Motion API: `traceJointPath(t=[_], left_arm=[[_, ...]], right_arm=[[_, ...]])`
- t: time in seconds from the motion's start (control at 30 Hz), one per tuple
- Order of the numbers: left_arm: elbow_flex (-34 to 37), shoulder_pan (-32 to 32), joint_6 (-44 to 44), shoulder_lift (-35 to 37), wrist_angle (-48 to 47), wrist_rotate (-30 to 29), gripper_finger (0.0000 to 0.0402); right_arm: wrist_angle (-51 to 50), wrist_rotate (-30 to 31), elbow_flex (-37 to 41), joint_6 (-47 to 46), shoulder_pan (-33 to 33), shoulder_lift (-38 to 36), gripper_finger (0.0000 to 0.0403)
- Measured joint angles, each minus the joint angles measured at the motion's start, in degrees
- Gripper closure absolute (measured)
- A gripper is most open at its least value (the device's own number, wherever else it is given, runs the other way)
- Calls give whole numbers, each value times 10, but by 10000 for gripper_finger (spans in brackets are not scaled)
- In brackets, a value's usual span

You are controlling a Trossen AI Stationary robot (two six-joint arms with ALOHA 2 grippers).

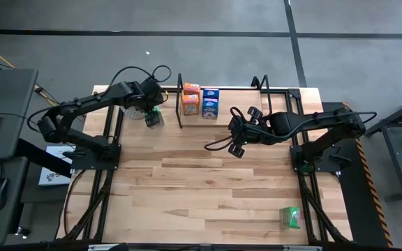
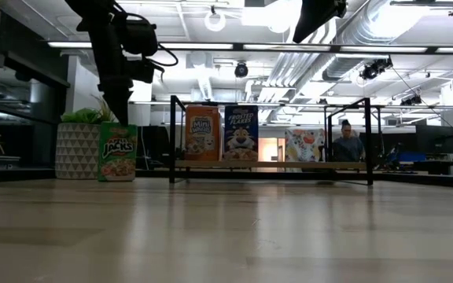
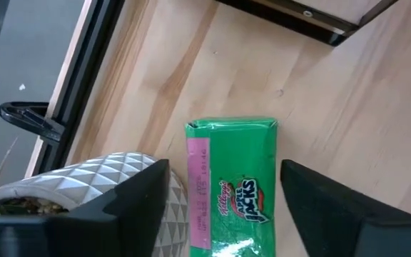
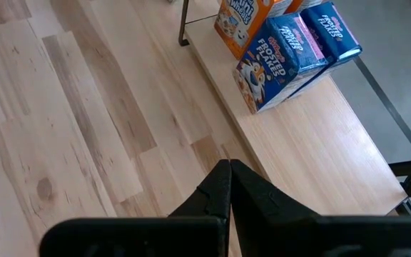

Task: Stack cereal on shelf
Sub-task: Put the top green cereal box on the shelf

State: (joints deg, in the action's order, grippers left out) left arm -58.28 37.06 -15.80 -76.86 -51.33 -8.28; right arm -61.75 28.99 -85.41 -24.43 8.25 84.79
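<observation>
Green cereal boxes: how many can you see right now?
2. One green box stands upright beside the plant pot, under the left tool. The other green box lies alone near the table's front right. None looks hidden.

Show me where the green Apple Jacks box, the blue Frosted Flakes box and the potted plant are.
green Apple Jacks box (image 3: 232,191): left wrist view, printed front face.
blue Frosted Flakes box (image 2: 241,134): low view, front panel, on the shelf.
potted plant (image 2: 79,149): low view, white patterned pot.

I'm standing in a robotics lab; exposed ducts and strip lights are running overhead; a person is sitting at monitors; two arms are working a wooden table on grey concrete.
</observation>
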Motion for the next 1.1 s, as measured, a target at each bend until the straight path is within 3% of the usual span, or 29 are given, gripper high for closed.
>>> traceJointPath(t=[0.2,0.3,0.77,1.1], left_arm=[[0,0,-23,0,1,-28,67],[0,0,-29,0,-3,-34,49],[7,0,17,-4,-3,12,47],[13,1,18,-62,-7,12,47]], right_arm=[[0,0,0,-1,0,0,402],[0,0,0,-1,0,0,402],[0,0,0,-1,0,0,402],[0,0,0,-2,0,0,402]])
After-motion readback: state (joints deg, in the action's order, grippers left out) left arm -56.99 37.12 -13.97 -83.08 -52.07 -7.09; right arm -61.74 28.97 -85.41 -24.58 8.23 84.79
